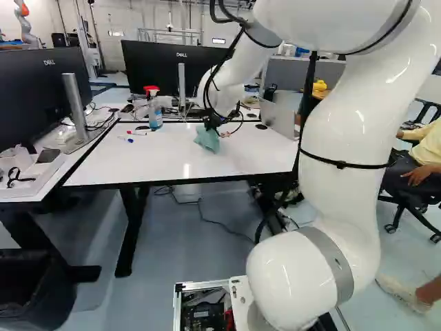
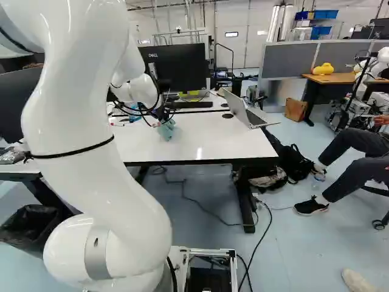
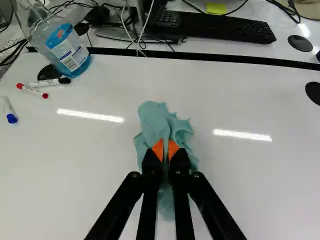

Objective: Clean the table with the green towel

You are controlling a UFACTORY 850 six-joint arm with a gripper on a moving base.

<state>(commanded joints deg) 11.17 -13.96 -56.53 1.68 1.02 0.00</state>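
Jaws are pinching bunched green towel (image 3: 154,122); towel is sitting low near middle of white surface (image 1: 103,165), contact hard to confirm. Work is apparently standing at wiping step. Next move is likely calling for light downward pressure, then sideways sweep, while avoiding spray bottle (image 3: 70,50), markers (image 3: 32,90), laptop (image 2: 235,108).

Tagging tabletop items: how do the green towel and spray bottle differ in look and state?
The green towel is crumpled cloth; the spray bottle is clear, with blue liquid. The towel is pinched in the gripper; the bottle stands upright, ungripped. Both are at the same white table.
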